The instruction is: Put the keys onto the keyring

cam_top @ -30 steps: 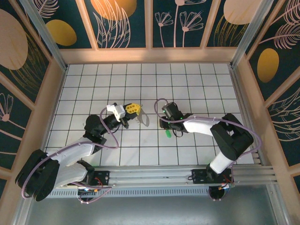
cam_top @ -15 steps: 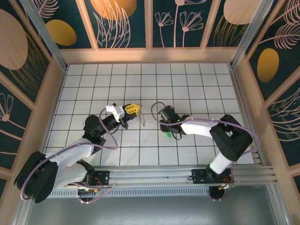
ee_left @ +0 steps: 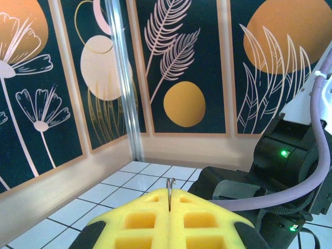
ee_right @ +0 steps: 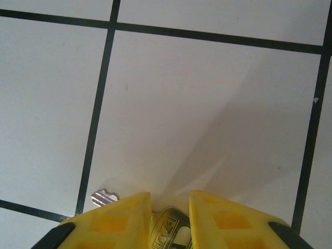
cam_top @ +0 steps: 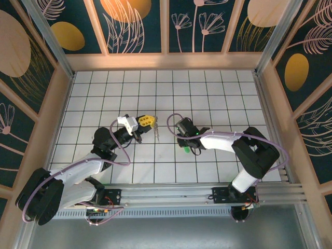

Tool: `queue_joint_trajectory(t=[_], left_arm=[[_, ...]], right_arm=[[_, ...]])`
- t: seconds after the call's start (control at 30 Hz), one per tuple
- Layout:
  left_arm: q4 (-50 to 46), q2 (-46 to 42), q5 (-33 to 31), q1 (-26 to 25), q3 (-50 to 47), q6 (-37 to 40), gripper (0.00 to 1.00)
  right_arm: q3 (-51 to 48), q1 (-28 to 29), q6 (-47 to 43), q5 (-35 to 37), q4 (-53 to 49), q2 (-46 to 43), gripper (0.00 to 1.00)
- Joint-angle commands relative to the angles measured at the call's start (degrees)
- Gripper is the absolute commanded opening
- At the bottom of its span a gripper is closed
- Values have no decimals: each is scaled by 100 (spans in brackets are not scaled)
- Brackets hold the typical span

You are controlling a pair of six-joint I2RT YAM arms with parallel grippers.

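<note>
Two waffled yellow left fingers (ee_left: 137,222) pinch wiry keyring (ee_left: 170,193).

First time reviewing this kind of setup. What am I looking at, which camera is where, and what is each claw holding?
Two robot arms are bolted at the near edge of a white tiled table. The overhead picture looks down from above and behind them; the other two come from a camera on each wrist, looking past yellow-padded fingers. The left gripper is shut on the keyring, a thin wire loop seen edge-on from above. The right gripper points down at the tiles, its fingers either side of a brass-coloured key head lying there; whether it grips yet is unclear. A small green tag lies on the tiles by that arm's wrist.
</note>
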Motion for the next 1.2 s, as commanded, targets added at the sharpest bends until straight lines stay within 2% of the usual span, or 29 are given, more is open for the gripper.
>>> queue_joint_trajectory(t=[0.0,0.13,0.47,1.17], left_arm=[[110,-91,-25,-28,-5,-49,0],[116,-66,-28,-29,-3,-58,0],[170,37,9,-29,36,-121,0],[172,6,4,-30,3,-196,0]], right_arm=[[-124,49,77,156,-135,-208,26],[-194,55,113,173,-135,-351,30],[-235,114,153,230,-300,-762,33],[-503,169,282,235,-188,-724,30]])
